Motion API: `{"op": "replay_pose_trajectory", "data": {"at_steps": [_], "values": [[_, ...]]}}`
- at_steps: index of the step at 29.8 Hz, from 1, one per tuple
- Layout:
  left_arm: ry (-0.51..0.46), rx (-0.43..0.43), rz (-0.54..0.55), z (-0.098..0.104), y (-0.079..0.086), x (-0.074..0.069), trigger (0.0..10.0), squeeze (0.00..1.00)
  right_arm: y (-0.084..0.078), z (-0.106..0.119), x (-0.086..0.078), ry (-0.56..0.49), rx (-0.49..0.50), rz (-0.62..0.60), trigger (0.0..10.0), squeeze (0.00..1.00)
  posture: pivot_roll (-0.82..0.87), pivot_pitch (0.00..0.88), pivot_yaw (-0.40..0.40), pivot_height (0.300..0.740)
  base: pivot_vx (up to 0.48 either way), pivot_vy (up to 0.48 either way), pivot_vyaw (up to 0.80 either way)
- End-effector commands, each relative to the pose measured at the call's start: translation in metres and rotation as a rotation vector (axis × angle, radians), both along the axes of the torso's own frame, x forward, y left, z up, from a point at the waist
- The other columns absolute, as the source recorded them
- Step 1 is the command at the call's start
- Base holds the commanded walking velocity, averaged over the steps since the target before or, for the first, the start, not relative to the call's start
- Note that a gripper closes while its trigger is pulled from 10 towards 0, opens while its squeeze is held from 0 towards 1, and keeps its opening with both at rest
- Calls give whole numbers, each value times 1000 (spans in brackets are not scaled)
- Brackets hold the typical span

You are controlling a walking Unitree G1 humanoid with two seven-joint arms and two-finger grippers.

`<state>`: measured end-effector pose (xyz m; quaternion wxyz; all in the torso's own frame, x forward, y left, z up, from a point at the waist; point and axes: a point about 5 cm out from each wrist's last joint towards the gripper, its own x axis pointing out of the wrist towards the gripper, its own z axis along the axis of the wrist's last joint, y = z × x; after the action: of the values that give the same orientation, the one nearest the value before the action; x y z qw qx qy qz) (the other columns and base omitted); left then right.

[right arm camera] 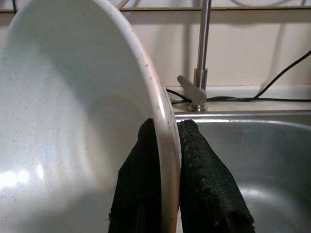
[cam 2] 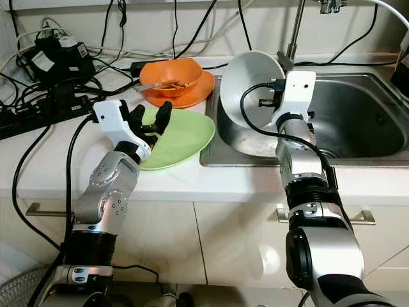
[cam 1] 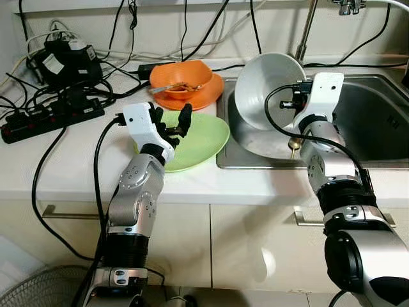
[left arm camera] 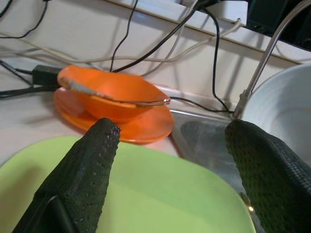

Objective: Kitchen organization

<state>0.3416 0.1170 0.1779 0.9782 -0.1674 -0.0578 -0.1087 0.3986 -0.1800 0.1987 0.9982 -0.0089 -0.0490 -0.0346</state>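
A large white bowl is held tilted on its side over the left part of the steel sink. My right gripper is shut on its rim, one finger inside and one outside. My left gripper hovers open just above the light green plate on the counter, with nothing between its fingers. Behind the green plate an orange bowl sits on an orange plate, with a metal utensil lying across the bowl.
A black power strip, adapters and tangled cables cover the counter's back left. The tap rises behind the sink. A small gold object lies in the sink bottom. Cabinet fronts with handles run below the counter.
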Motion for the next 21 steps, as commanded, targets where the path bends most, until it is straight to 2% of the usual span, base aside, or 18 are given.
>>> {"op": "replay_pose_trajectory", "data": {"at_steps": [1,9,12,21], "values": [[-15,1,13,3,3,2,10000,0,3,16,4,-41,6,5,0,0,-91,0,79,740,0,-442,0],[-6,-11,29,2,5,2,10000,0,8,13,3,-40,19,8,0,0,-87,0,81,740,0,-407,0],[-16,-38,32,2,6,2,10000,0,7,12,3,-39,21,6,0,0,-86,0,81,740,0,0,0],[-22,-24,34,2,9,2,10000,0,7,10,2,-46,38,-1,0,0,-84,0,84,740,0,0,0]]}}
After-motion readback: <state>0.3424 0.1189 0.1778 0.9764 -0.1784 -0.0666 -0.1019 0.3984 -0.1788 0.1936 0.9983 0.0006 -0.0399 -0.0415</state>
